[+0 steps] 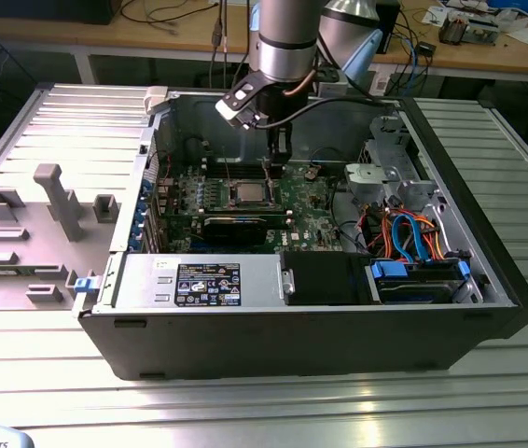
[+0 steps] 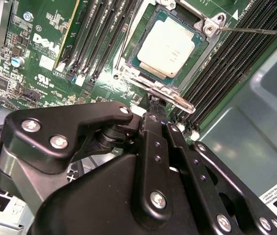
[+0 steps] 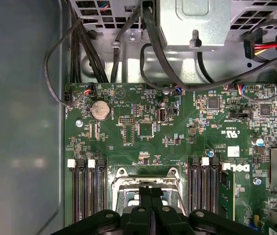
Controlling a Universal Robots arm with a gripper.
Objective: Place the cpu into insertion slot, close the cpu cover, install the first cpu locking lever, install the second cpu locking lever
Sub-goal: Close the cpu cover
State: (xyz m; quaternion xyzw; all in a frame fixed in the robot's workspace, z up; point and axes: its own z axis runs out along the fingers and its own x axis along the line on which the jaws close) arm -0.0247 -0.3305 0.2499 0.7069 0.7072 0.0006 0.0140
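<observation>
Pincer (image 2: 154,102), shut and empty, touches the cover's (image 2: 164,90) far edge; the cpu (image 2: 167,51) lies in the slot (image 2: 125,61) mid-board. Slipping off that thin edge, it could gouge the board (image 2: 102,90) or let the cover lift.

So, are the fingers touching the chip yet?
Apart. In the second wrist view the fingers end short of the chip, with the edge of the silver frame showing between them; the chip's top is bare.
</observation>
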